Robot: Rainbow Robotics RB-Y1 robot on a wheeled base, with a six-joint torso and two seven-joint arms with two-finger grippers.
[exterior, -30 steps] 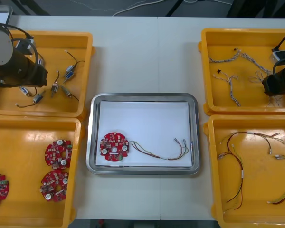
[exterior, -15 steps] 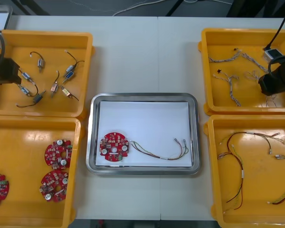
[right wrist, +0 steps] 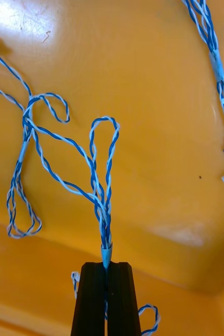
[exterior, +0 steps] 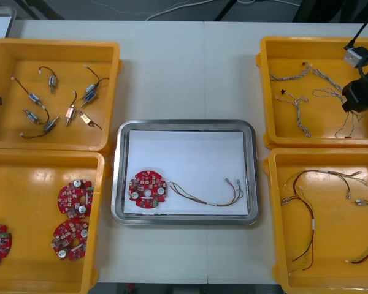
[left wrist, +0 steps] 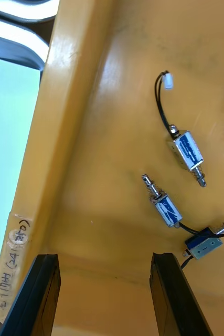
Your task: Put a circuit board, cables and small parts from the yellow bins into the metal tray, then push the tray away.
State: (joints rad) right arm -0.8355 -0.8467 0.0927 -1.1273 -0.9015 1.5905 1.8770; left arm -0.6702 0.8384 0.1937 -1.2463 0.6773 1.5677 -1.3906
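One blue and white cable [right wrist: 98,194] sat clamped in my right hand [right wrist: 105,266] above the far right bin [exterior: 265,67], pinched at its bound middle presumably so its loops would trail free toward the tray [exterior: 185,125], while my left hand [left wrist: 104,258] hung, jaws apart, over the small metal parts [left wrist: 188,152].

The right arm [exterior: 359,92] ends in a bulky black housing with rounded edges. A small light-grey box [exterior: 354,56] sits on it, and a thin black cable [exterior: 359,37] runs from the box. The right gripper [right wrist: 107,264] has matte black fingers [right wrist: 93,299], flat-faced bars with square tips. The left gripper [left wrist: 106,257] has the same black, slab-like fingers [left wrist: 44,294], bevelled along the top, with faintly glossy sides.
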